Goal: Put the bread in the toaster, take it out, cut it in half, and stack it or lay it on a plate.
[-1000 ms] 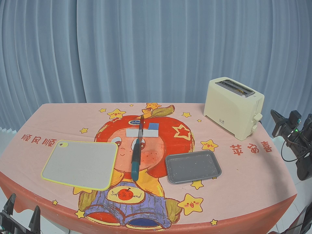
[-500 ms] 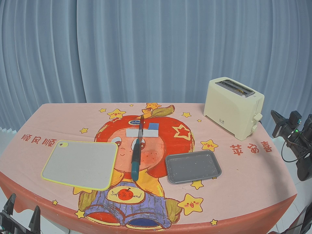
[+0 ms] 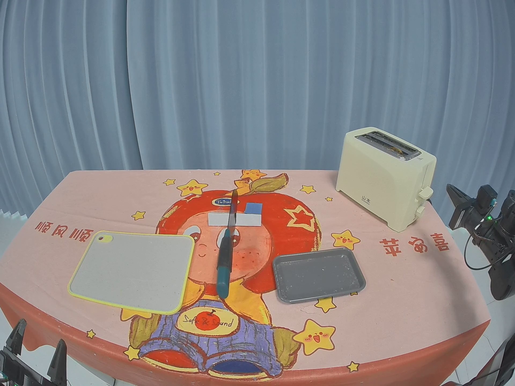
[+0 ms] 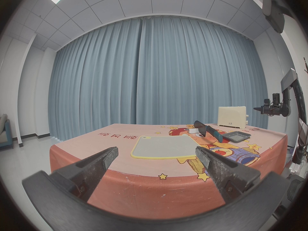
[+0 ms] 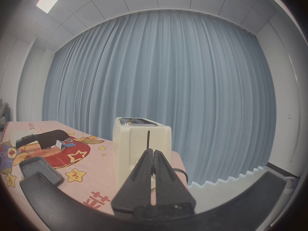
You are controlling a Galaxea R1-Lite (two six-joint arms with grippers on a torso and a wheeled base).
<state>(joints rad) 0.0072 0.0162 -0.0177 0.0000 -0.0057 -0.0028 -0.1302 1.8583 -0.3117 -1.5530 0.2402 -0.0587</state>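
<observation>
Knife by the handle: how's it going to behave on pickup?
Probably stiff: the knife is one straight blade and handle. Its blade lies propped across the small block, so pushing may pivot or slide it off. The slim rounded handle might twist in the jaws.

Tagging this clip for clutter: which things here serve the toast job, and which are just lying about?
For the job: toaster, knife, cutting board, grey tray.
Lying about: white-and-blue block under the knife blade.

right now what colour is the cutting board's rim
Yellow-green, on the cutting board; best in the head view.
</observation>
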